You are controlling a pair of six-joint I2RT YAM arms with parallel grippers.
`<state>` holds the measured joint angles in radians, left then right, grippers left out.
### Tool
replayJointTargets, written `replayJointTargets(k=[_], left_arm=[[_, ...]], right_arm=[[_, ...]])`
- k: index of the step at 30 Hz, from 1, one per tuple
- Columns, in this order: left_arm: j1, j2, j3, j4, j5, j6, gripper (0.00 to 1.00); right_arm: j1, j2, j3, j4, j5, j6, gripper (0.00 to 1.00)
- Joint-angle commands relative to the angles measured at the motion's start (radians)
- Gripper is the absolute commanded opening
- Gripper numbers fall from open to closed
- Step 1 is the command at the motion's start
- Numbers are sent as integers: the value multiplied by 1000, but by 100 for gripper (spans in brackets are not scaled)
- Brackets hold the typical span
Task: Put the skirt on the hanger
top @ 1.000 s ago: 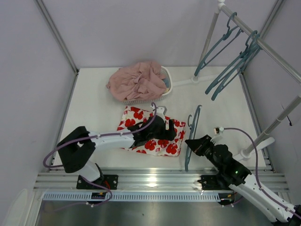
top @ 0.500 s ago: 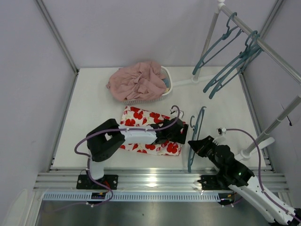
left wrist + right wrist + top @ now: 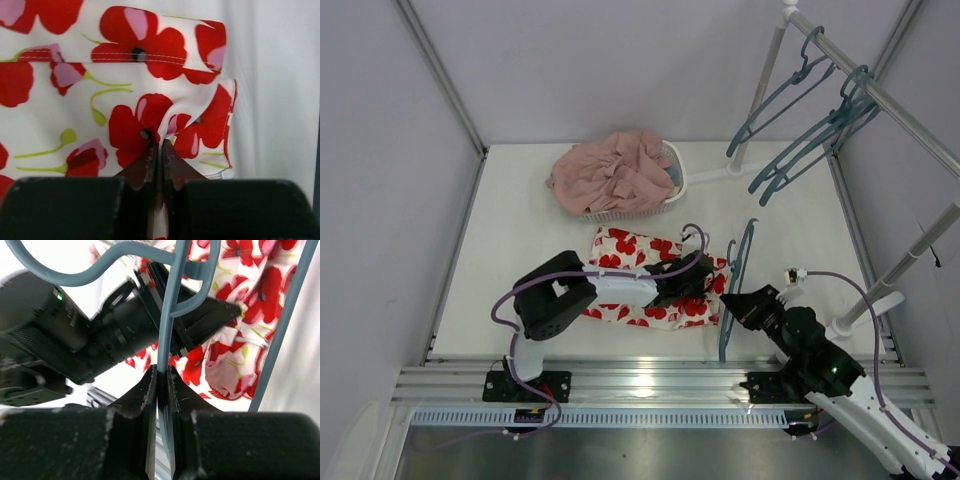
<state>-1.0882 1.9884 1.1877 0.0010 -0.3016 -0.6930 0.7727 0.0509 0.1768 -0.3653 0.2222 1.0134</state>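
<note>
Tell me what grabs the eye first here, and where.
The red-flowered skirt lies mid-table, the left gripper pinching a fold at its hanger-side edge. Just right of it the right gripper clamps a teal hanger stood on edge; a pink garment heaps over a basket at the back.

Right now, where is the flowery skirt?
In the top view the skirt lies on the table, near the front middle, pinched by the left gripper, just left of the hanger.
</note>
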Motion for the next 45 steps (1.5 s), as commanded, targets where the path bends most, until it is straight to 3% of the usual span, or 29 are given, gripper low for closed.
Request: replayJointTargets(k=[1, 3, 8, 13, 19, 22, 25, 26, 27, 29, 34, 37, 45], left_arm=[[48, -25, -136, 28, 39, -83, 8], [79, -65, -221, 77, 56, -141, 0], [148, -218, -411, 145, 19, -240, 0], [163, -332, -436, 10, -59, -194, 2], [198, -457, -516, 25, -13, -136, 4], [200, -539, -519, 7, 7, -80, 16], [203, -675, -517, -28, 30, -15, 53], [206, -712, -513, -42, 30, -2, 72], [209, -747, -508, -59, 29, 12, 76], [218, -841, -479, -105, 35, 53, 81], [223, -933, -436, -58, 174, 112, 82], [218, -907, -395, -44, 223, 107, 82], [156, -754, -258, -107, 184, 125, 82]], right_arm=[[-4, -8, -26, 124, -50, 4, 0], [-4, 1, -48, 172, -76, -10, 0], [-4, 123, -98, 324, -141, -32, 0], [-4, 279, -131, 613, -196, -55, 0], [22, 584, -135, 924, -264, -90, 0], [34, 699, -135, 1029, -274, -88, 0], [37, 768, -128, 1089, -284, -90, 0], [39, 779, -125, 1094, -282, -82, 0], [39, 787, -120, 1095, -282, -79, 0], [42, 791, -108, 1091, -281, -79, 0], [50, 784, -89, 1060, -253, -70, 0], [56, 799, -80, 1052, -233, -50, 0], [85, 882, -74, 1124, -190, -26, 0]])
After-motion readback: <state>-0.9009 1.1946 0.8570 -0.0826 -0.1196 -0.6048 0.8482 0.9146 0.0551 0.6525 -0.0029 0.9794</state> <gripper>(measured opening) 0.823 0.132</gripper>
